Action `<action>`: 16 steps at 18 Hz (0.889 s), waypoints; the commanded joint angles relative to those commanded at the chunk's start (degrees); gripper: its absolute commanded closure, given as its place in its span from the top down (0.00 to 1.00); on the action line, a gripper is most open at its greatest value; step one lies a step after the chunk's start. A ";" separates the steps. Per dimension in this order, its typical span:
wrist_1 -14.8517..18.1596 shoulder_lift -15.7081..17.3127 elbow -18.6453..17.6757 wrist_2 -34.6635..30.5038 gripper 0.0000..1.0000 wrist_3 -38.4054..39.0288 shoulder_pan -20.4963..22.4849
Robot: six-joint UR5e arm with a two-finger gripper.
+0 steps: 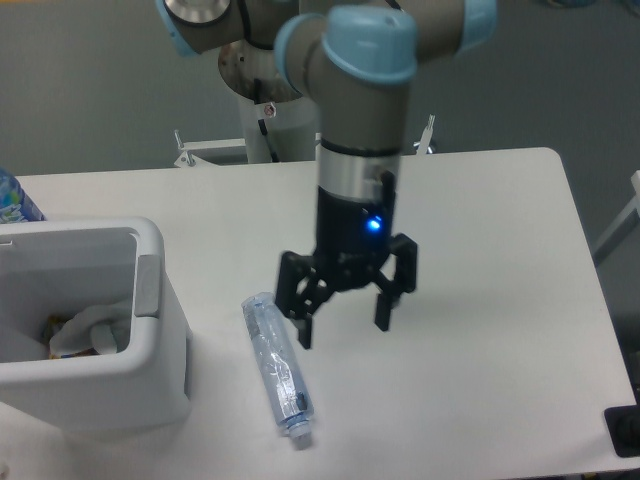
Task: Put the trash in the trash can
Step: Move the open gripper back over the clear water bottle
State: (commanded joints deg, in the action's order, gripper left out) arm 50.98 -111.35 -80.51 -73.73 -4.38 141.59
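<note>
A flattened clear bluish plastic bottle (pixel 277 366) lies on the white table (pixel 480 250), its cap end pointing toward the front edge. My gripper (pixel 343 328) hangs open well above and to the right of the bottle's upper half, fingers pointing down, nothing between them. The left fingertip is high above the table. The white trash can (pixel 150 360) stands at the left. A crumpled whitish wrapper (pixel 88 328) lies inside it.
A blue-labelled object (pixel 12 200) peeks in at the left edge behind the bin. The arm's base column (pixel 272 110) and metal brackets stand behind the table. A dark object (pixel 625 430) sits at the front right corner.
</note>
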 joint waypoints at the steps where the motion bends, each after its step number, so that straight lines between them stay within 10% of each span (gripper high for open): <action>1: 0.00 -1.14 0.09 -0.53 1.00 -1.14 0.00; 16: -2.46 -18.98 5.27 -3.96 1.00 -1.33 -4.74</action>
State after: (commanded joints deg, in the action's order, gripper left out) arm 48.52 -130.33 -75.24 -77.69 -5.71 136.85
